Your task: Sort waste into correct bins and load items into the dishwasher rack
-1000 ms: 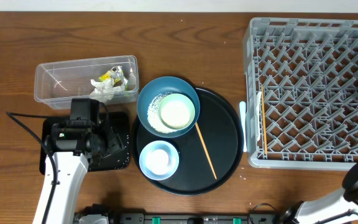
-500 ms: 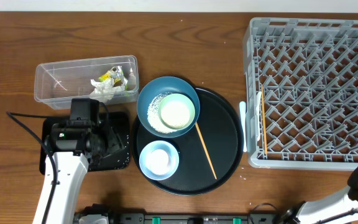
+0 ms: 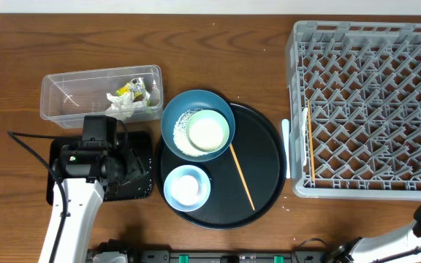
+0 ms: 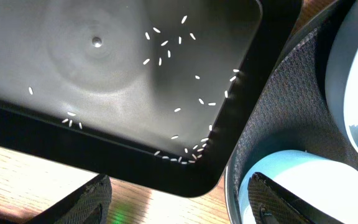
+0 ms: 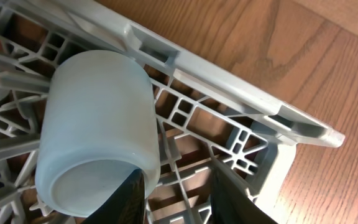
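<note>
Beside our parted right gripper (image 5: pixel 179 194) — a smooth, rounded white cup (image 5: pixel 98 106) on the grey lattice rack (image 5: pixel 241 93) (left gripper (image 4: pixel 179 202) parted too).

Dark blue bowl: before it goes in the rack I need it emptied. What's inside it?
A pale green bowl sits in the dark blue bowl, with loose white rice grains beside it. Whatever lies under the green bowl is covered.

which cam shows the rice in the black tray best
left wrist: rice lies scattered over the tray, thickest by one corner. overhead: left arm hides most of the tray, only a few grains readable. right wrist: only rack and cup.
</note>
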`<state>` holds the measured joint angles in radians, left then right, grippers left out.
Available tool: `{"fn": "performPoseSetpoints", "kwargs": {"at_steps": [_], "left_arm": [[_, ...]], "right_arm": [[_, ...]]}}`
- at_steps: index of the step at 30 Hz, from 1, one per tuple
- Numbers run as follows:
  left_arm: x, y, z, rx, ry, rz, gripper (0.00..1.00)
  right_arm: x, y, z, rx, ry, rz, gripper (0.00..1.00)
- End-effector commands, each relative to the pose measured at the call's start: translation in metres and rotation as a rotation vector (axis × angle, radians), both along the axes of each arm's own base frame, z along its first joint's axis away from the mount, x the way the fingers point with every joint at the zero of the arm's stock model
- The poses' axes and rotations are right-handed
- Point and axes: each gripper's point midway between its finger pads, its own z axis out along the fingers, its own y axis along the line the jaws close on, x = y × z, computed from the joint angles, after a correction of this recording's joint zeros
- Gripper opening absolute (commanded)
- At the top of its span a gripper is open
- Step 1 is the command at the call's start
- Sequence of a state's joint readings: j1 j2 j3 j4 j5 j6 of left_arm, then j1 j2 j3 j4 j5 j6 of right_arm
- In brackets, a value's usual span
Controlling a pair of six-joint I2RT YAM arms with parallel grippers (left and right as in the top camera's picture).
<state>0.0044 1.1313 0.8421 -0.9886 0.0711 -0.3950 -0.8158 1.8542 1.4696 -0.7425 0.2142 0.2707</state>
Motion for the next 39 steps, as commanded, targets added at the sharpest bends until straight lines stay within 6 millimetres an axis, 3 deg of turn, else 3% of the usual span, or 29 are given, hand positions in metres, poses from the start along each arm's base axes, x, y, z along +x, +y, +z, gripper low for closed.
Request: {"fn": "performPoseSetpoints", "kwargs": {"at_steps": [1, 7, 15, 22, 28, 31, 33, 36, 37, 39], "left_arm": [[0.003, 0.002, 0.006, 0.011, -0.014, 0.004, 0.72], [0.003, 0.002, 0.006, 0.011, -0.014, 0.004, 0.72], [0.003, 0.002, 0.006, 0.011, -0.014, 0.004, 0.72], [0.003, 0.002, 0.006, 0.011, -0.014, 0.004, 0.72], [0.003, 0.002, 0.006, 0.011, -0.014, 0.004, 0.72], [0.003, 0.002, 0.006, 0.011, -0.014, 0.004, 0.72], [0.003, 0.002, 0.006, 0.011, -0.014, 0.004, 0.72], [0.003, 0.002, 0.006, 0.011, -0.015, 0.003, 0.72], [0.003, 0.002, 0.006, 0.011, -0.014, 0.003, 0.72], [0.003, 0.002, 0.006, 0.011, -0.014, 0.003, 0.72]], "right_arm": [[-0.001, -0.007, 0.004, -0.029, -0.015, -0.038, 0.30], [0.005, -0.018, 0.011, -0.073, -0.062, -0.067, 0.33], [-0.005, -0.032, 0.020, -0.134, -0.081, -0.197, 0.39], [-0.001, -0.040, 0.039, -0.132, -0.129, -0.200, 0.40], [0.033, -0.014, 0.044, -0.010, -0.210, 0.013, 0.45], [0.022, 0.004, 0.031, 0.063, -0.140, 0.014, 0.45], [0.017, 0.009, 0.023, 0.085, -0.113, 0.010, 0.39], [0.013, 0.013, 0.013, 0.103, -0.098, 0.009, 0.07], [0.013, 0.013, 0.012, 0.102, -0.099, 0.009, 0.01], [0.015, 0.012, 0.010, 0.094, -0.106, 0.010, 0.01]]}}
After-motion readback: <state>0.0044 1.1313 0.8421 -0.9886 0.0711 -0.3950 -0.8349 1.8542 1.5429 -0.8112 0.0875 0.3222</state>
